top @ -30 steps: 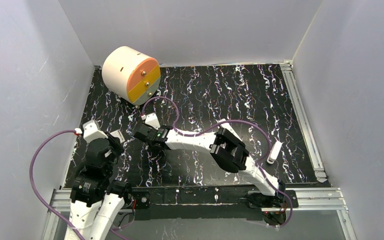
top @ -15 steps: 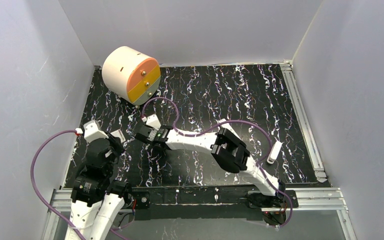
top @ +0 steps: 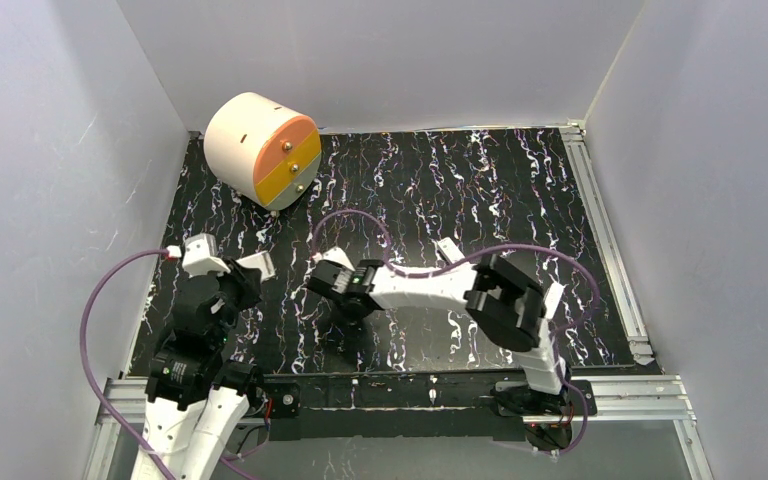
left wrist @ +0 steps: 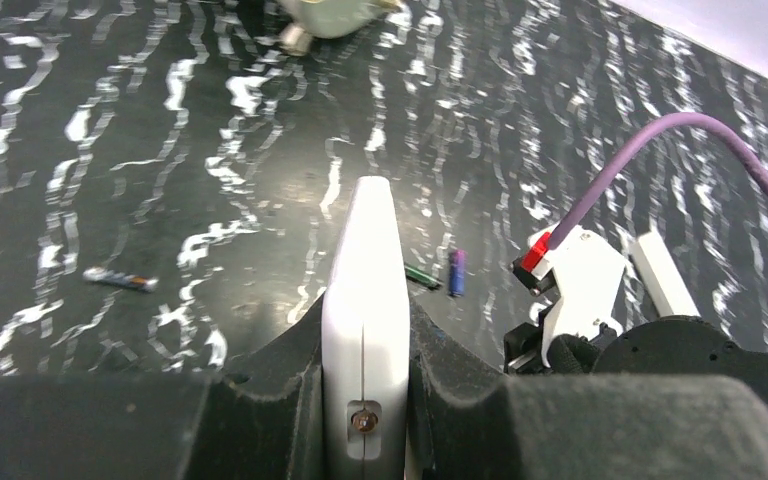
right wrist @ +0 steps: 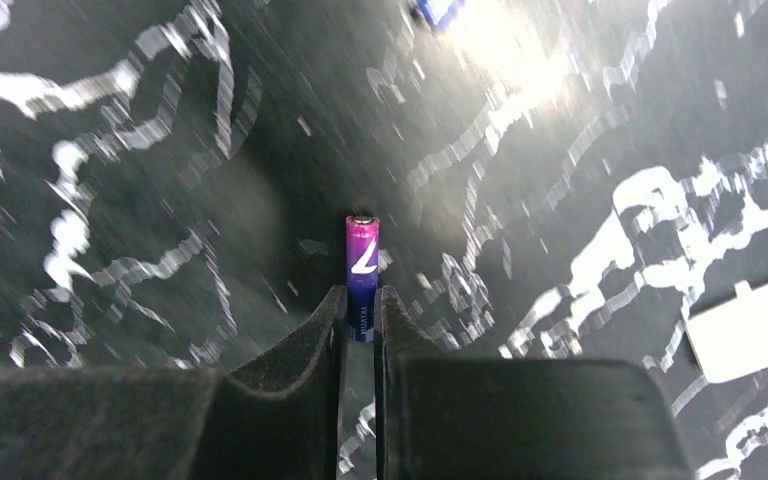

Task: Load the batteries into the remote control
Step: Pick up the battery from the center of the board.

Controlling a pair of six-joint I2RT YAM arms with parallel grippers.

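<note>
My left gripper (left wrist: 365,312) is shut on a white remote control (left wrist: 364,290), held edge-up above the mat; from above the remote (top: 258,265) shows at the left. My right gripper (right wrist: 361,302) is shut on a purple battery (right wrist: 362,272) that sticks out past the fingertips, clear of the mat. The top view puts the right gripper (top: 322,274) just right of the remote. More batteries lie on the mat: a purple one (left wrist: 457,272), a dark green one (left wrist: 421,275) beside it, and a red-orange one (left wrist: 120,281) further left.
A cream drum with an orange and yellow face (top: 263,150) stands at the back left. A small white bar (top: 449,250) lies mid-mat. Another white remote (top: 552,300) lies at the right, partly behind the right arm. Purple cables loop over both arms.
The right gripper has shut on the purple battery and moved right and nearer with it. The left gripper has shifted right, still holding the remote.
</note>
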